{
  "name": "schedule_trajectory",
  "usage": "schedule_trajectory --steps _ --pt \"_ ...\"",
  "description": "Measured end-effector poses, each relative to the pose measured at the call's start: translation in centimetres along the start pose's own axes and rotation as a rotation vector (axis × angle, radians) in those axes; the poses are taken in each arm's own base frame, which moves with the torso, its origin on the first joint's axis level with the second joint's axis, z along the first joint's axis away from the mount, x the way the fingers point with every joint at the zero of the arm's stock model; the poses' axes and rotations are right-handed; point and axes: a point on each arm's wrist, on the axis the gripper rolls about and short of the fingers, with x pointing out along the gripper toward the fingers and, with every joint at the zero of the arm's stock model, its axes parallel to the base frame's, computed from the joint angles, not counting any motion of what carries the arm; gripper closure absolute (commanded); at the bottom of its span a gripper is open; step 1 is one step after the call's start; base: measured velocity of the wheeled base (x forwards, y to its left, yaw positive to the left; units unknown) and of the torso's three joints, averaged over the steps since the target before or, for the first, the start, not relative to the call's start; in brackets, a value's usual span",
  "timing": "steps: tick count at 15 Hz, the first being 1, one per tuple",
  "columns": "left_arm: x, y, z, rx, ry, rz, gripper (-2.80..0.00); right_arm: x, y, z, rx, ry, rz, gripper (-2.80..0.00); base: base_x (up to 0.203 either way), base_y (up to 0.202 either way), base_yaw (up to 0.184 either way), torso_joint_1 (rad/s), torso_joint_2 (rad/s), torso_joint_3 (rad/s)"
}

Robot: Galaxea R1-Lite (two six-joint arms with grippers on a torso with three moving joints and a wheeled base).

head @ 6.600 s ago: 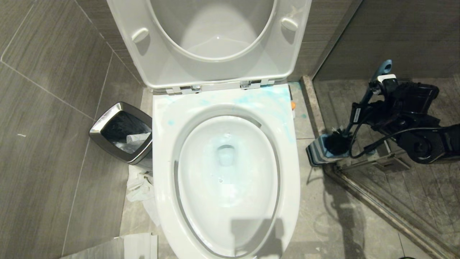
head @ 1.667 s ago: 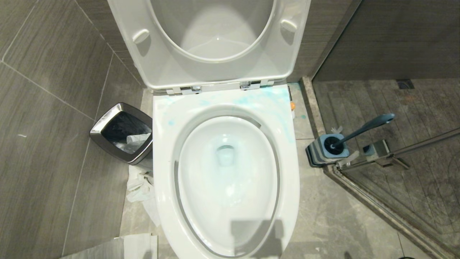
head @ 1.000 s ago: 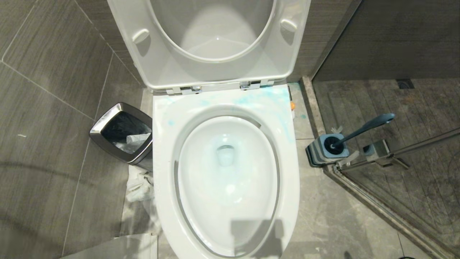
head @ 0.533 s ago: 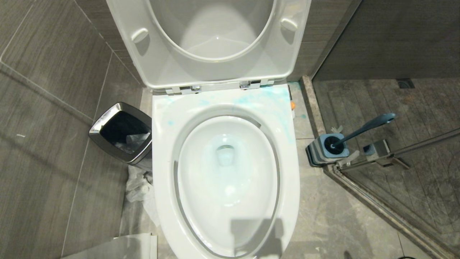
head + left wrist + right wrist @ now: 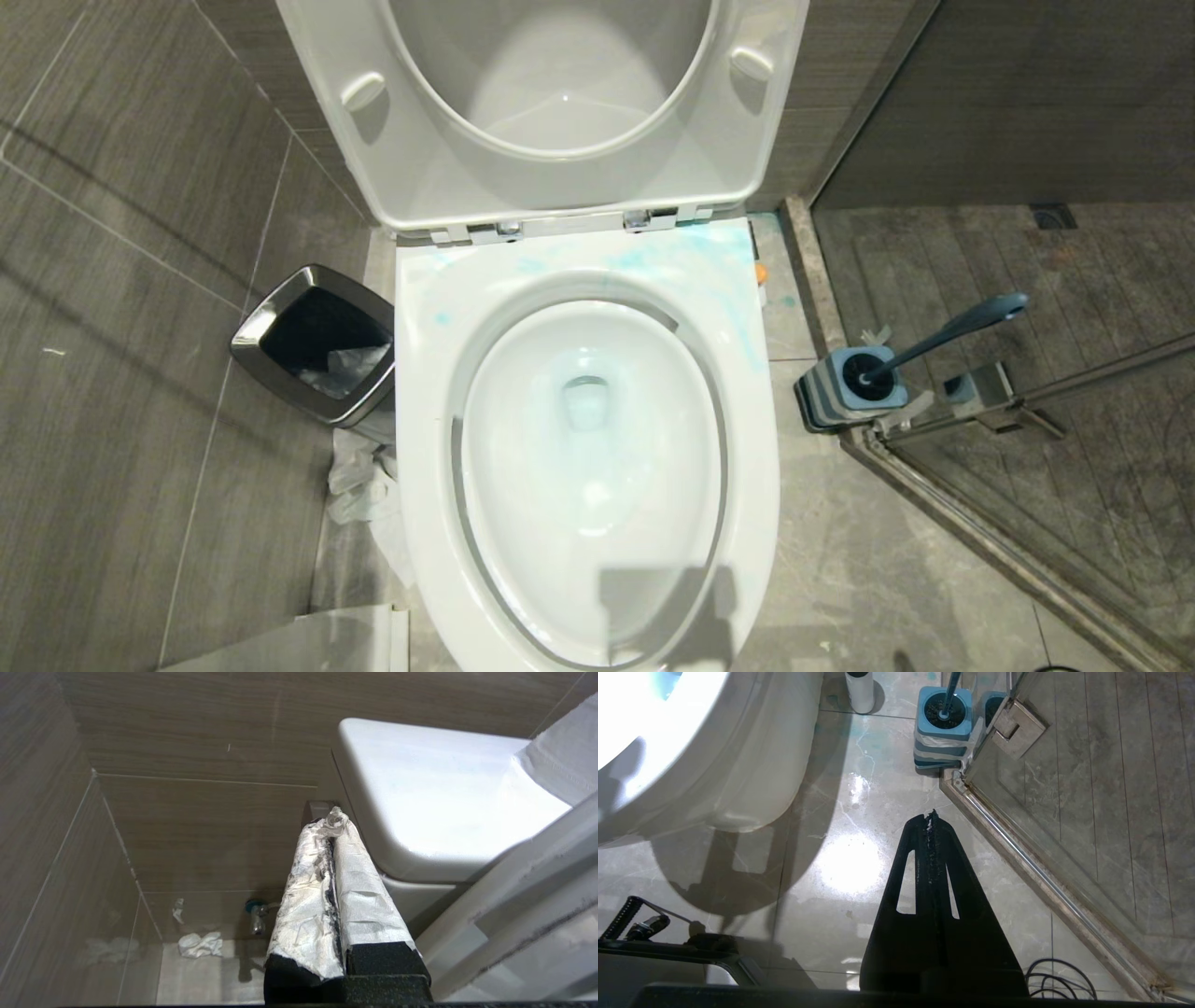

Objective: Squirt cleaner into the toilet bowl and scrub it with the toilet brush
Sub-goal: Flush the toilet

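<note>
- The glossy white ceramic toilet bowl [image 5: 588, 448], blue-smeared at the rim, is standing open.
- The dusty-blue toilet brush [image 5: 943, 336] is resting in its striped holder [image 5: 845, 392], right of the bowl.
- The left gripper [image 5: 334, 826], paper-wrapped, is staying clenched, empty, near the tank.
- The right gripper [image 5: 930, 816] is hanging clenched, empty, above the floor.

the toilet bowl [image 5: 586, 448] sits between the waste bin [image 5: 317, 357] on its left and the toilet brush [image 5: 943, 338], standing in its holder [image 5: 845, 392], on its right.
</note>
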Motion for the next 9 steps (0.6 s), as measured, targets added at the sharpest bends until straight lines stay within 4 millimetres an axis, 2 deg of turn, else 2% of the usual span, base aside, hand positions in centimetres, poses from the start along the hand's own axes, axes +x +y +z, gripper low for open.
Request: schedule_trajectory --steps 9 --pt "3.5 -0.5 -2.5 -0.044 -0.090 -0.063 0.00 0.0 0.0 0.0 0.001 0.000 0.000 0.00 0.000 0.000 0.000 0.000 0.00 0.000"
